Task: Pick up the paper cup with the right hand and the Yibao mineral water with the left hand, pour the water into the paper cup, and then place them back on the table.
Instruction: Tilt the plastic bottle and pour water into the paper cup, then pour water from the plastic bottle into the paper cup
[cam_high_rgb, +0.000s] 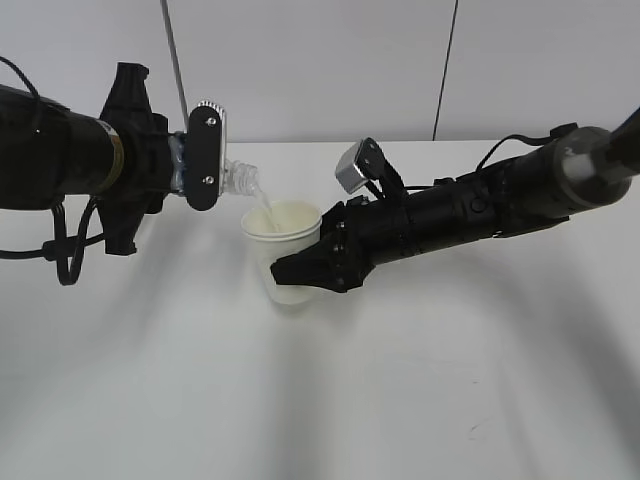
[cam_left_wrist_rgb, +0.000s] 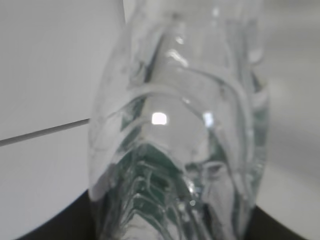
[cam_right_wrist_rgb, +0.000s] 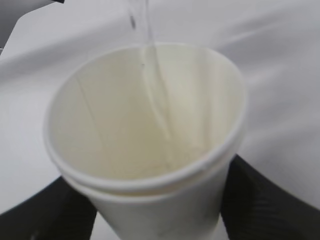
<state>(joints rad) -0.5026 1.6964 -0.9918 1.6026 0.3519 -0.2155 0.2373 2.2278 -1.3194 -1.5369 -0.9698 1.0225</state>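
No readable text, brand or number in any view. The clear ribbed plastic water bottle (cam_left_wrist_rgb: 180, 150) shows only a blurred dark green label band, no legible letters.

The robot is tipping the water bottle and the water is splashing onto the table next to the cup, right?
Not quite. The left hand is tipping the Yibao mineral water, but the stream lands inside the paper cup, not on the table. The right wrist view shows the water running down into the cup, which the right hand holds.
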